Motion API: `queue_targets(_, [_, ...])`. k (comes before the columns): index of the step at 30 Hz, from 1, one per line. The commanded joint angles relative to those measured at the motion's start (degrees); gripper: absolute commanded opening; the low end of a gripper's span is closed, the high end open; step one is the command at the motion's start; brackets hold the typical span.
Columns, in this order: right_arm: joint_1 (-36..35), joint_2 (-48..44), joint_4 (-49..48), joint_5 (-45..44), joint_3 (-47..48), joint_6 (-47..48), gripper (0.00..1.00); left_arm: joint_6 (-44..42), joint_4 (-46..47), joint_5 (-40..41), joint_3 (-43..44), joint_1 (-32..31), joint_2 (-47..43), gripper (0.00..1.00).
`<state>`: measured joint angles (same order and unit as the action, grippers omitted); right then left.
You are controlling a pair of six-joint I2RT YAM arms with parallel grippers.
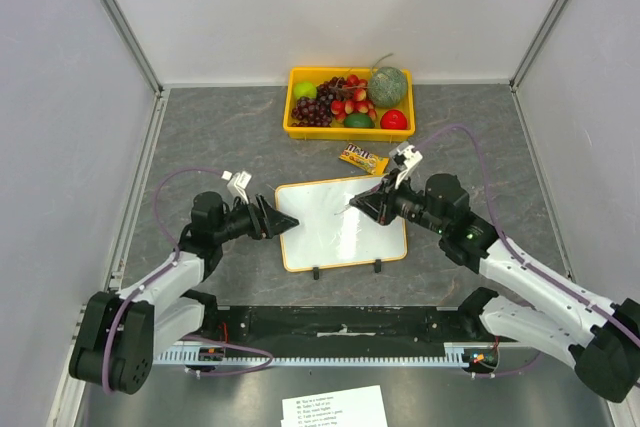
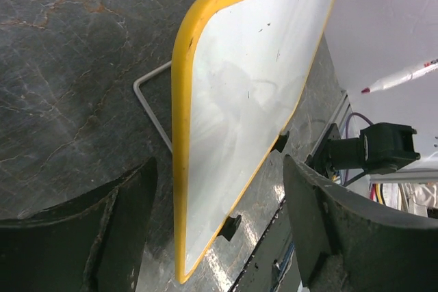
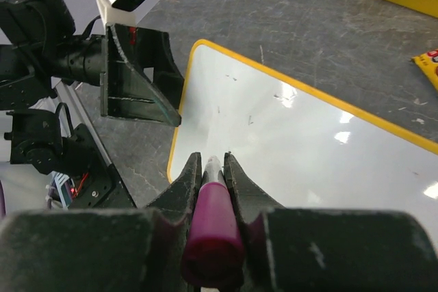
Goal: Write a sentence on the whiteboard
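Top external shows one whiteboard [image 1: 340, 237] at mid-desk [image 1: 220, 137] between two claws, its two black clip feet [image 1: 316, 272] on the near edge and only faint specks on its face. The left claw [image 1: 288, 223] is released, its fingers straddling the board's left edge with a gap on each side. The right claw [image 3: 212, 162] is clenched on one purple marker [image 3: 212, 227], and I cannot tell whether the tip touches the board. Beyond sit one yellow fruit bin [image 1: 330, 133] and one candy packet [image 1: 364, 158], with open desk at both sides. One printed sheet [image 1: 335, 407] is cut off at the bottom.

Whiteboard [image 2: 246, 100] cut off in wrist views; paper sheet [image 1: 335, 409] print illegible.
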<state>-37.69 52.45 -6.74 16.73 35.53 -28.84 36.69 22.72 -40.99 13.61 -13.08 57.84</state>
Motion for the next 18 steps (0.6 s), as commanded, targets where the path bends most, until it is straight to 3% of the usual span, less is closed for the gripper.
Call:
queue_targets(1, [-5.7, 2.0, -4.3, -6.9, 3.6, 1.8, 0.00, -0.4, 6.5, -3.2, -0.3, 0.4, 1.9, 0.77])
queue_targets(7, [-12.4, 6.2, -5.8, -12.8, 6.9, 4.1, 0.00, -2.5, 8.3, -4.1, -1.2, 0.3, 4.3, 0.73])
queue_targets(18, [-16.2, 10.6, -8.1, -16.1, 9.5, 6.6, 0.00, -3.9, 8.0, -4.7, -3.8, 0.3, 2.5, 0.64])
